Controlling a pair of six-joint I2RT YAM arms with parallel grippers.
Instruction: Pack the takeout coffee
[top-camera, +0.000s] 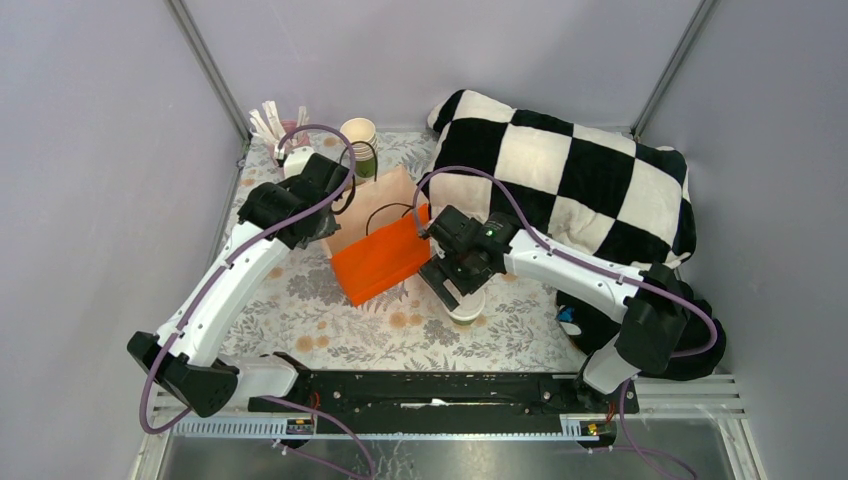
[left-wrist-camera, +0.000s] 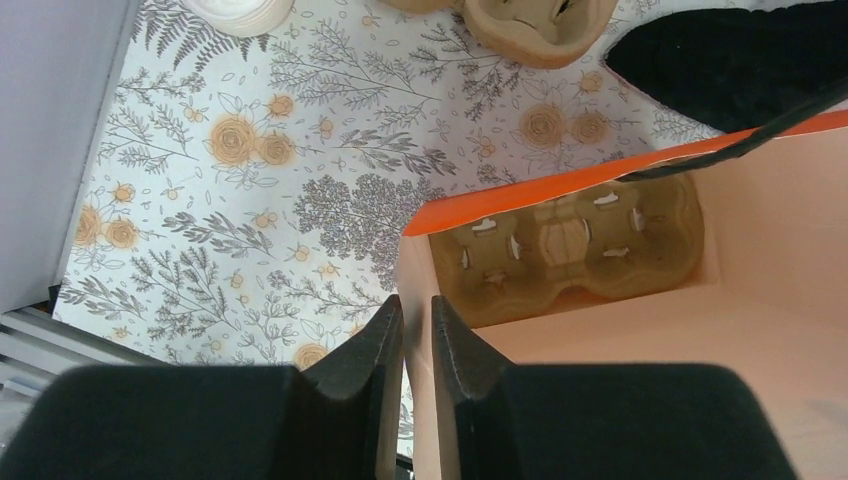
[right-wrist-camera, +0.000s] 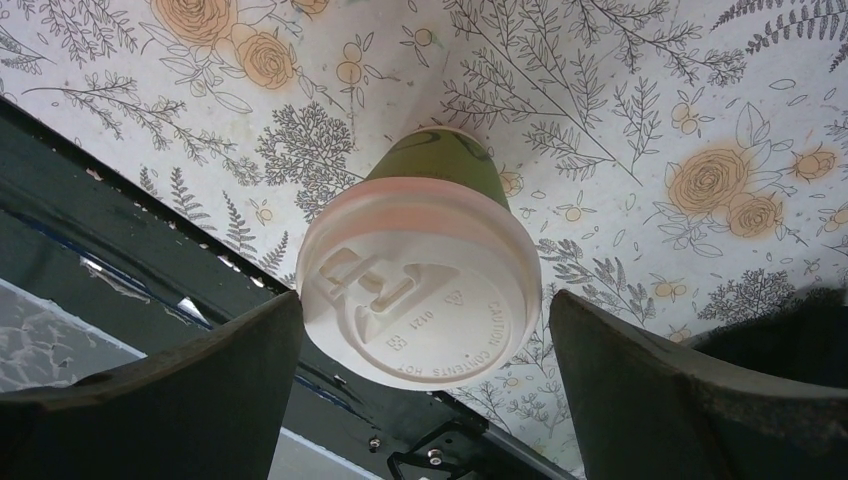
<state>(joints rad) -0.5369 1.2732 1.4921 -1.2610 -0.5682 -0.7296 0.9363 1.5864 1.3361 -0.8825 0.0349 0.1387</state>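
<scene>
At the tabletop's (top-camera: 330, 322) near edge, upright, ungripped inside the wide-spread right hand (right-wrist-camera: 425, 312): takeout coffee (right-wrist-camera: 420, 270), just beside the orange paper bag (top-camera: 385, 260) pinched by the left hand (left-wrist-camera: 415, 308).

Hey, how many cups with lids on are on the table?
1: the green takeout coffee stands between the right arm's open fingers, near the orange bag. The stacked cups at the back have no lids.

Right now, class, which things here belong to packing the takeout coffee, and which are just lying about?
Part of the job: takeout coffee, orange bag, cup carrier inside it, left gripper pinching the bag's wall, right gripper open around the cup.
Lying about: stack of lidless cups, checkered pillow, spare carrier, loose lid.
</scene>
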